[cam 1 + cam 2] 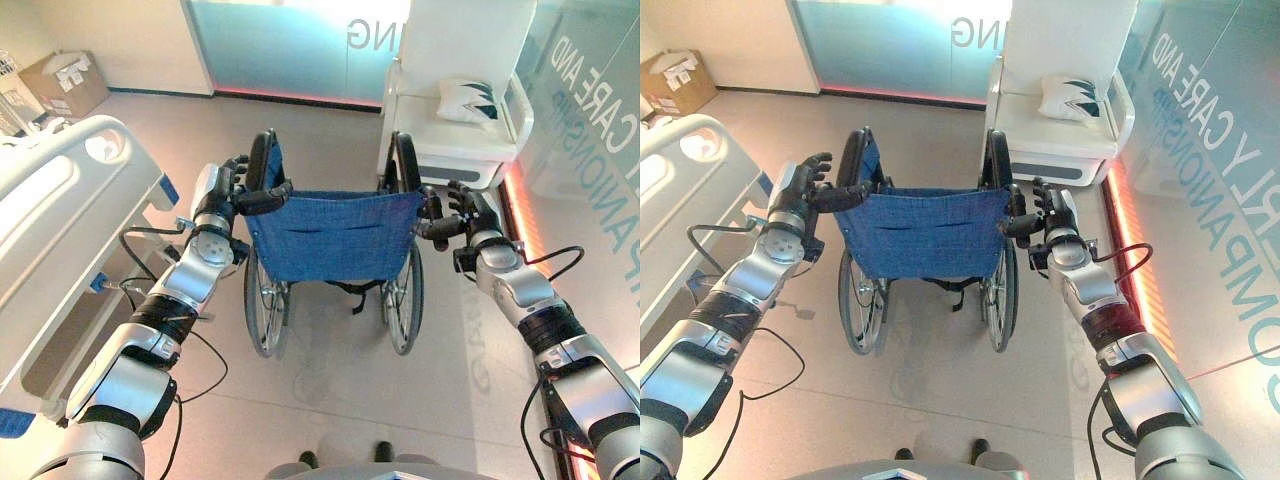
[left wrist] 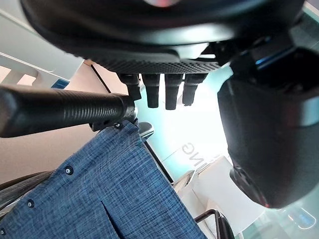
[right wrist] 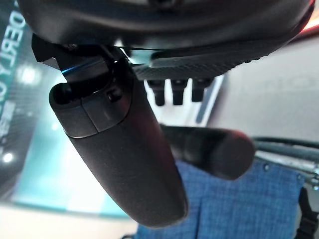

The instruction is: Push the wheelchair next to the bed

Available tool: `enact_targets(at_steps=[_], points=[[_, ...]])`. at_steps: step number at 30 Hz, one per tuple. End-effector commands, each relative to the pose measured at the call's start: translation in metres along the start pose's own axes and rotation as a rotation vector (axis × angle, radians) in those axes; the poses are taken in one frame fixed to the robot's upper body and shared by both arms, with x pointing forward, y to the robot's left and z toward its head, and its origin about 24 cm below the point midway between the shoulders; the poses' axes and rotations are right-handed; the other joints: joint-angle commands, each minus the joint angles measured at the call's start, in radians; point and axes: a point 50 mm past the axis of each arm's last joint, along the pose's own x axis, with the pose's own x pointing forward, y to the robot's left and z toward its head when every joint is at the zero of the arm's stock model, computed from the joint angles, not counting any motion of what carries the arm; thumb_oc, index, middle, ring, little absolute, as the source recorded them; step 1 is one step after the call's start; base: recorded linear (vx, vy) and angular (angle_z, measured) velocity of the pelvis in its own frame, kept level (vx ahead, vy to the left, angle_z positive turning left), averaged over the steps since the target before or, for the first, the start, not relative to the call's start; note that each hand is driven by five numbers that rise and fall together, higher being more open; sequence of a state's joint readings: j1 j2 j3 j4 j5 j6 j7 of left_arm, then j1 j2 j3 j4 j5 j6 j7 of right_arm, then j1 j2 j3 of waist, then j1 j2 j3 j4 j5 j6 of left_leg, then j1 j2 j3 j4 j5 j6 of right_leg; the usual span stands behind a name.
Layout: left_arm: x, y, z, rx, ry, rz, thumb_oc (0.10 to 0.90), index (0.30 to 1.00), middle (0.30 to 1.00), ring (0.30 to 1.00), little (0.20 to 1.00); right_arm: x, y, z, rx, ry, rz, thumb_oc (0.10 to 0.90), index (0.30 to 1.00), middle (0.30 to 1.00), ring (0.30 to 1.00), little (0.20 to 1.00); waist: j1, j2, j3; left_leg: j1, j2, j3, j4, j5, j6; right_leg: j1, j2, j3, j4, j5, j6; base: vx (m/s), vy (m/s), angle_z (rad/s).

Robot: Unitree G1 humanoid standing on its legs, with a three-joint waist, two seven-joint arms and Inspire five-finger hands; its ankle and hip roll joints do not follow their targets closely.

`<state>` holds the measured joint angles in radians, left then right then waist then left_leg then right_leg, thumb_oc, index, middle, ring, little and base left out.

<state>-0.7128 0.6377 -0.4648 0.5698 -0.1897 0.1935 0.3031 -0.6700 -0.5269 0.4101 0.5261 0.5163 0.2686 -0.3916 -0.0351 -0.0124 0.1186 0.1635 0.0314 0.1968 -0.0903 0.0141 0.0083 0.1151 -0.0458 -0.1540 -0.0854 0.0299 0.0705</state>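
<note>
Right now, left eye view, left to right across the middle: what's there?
bed → left hand → wheelchair → right hand → glass wall

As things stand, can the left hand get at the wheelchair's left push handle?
Probably yes: the left hand is already at the left push handle, fingers straight and not curled round it, with nothing between them.
</note>
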Motion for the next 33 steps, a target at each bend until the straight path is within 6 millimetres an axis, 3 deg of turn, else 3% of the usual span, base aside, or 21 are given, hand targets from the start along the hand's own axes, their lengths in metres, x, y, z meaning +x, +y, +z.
enact_targets(at_steps=[1, 9, 26, 33], points=[[0.009, 0.01, 0.028, 0.019, -0.121, 0.079, 0.8, 0.9, 0.9, 0.9, 0.9, 0.006, -0.013, 0.046, 0.042, -0.184, -0.153, 0.8, 0.9, 0.9, 0.9, 0.9, 0.017, 0.012, -0.066, -0.035, -0.07, 0.021, 0.014, -0.06, -0.001, -0.02, -0.028, -0.063, 0.06, -0.026, 0.046, 0.0, 0.0, 0.0], [0.008, 0.011, 0.025, 0.017, -0.113, 0.076, 0.8, 0.9, 0.9, 0.9, 0.9, 0.008, -0.013, 0.035, 0.072, -0.136, -0.129, 0.8, 0.9, 0.9, 0.9, 0.9, 0.021, 0.013, -0.062, -0.037, -0.071, 0.018, 0.014, -0.059, -0.001, -0.024, -0.033, -0.067, 0.065, -0.027, 0.048, 0.0, 0.0, 0.01], [0.006, 0.026, 0.015, 0.02, -0.079, 0.107, 0.8, 0.9, 0.9, 0.9, 0.9, -0.003, -0.004, 0.035, -0.006, -0.135, 0.139, 0.8, 0.9, 0.9, 0.9, 0.9, 0.009, 0.002, -0.053, -0.044, -0.069, 0.024, 0.014, -0.055, 0.0, -0.04, -0.033, -0.06, 0.075, -0.025, 0.053, 0.0, 0.0, 0.0], [0.006, 0.029, 0.011, 0.013, -0.061, 0.117, 0.8, 0.9, 0.9, 0.9, 0.9, -0.007, 0.004, 0.035, 0.081, -0.115, 0.257, 0.8, 0.9, 0.9, 0.9, 0.9, 0.006, -0.004, -0.051, -0.044, -0.068, 0.028, 0.014, -0.054, -0.001, -0.04, -0.029, -0.058, 0.075, -0.025, 0.053, 0.0, 0.0, 0.0]])
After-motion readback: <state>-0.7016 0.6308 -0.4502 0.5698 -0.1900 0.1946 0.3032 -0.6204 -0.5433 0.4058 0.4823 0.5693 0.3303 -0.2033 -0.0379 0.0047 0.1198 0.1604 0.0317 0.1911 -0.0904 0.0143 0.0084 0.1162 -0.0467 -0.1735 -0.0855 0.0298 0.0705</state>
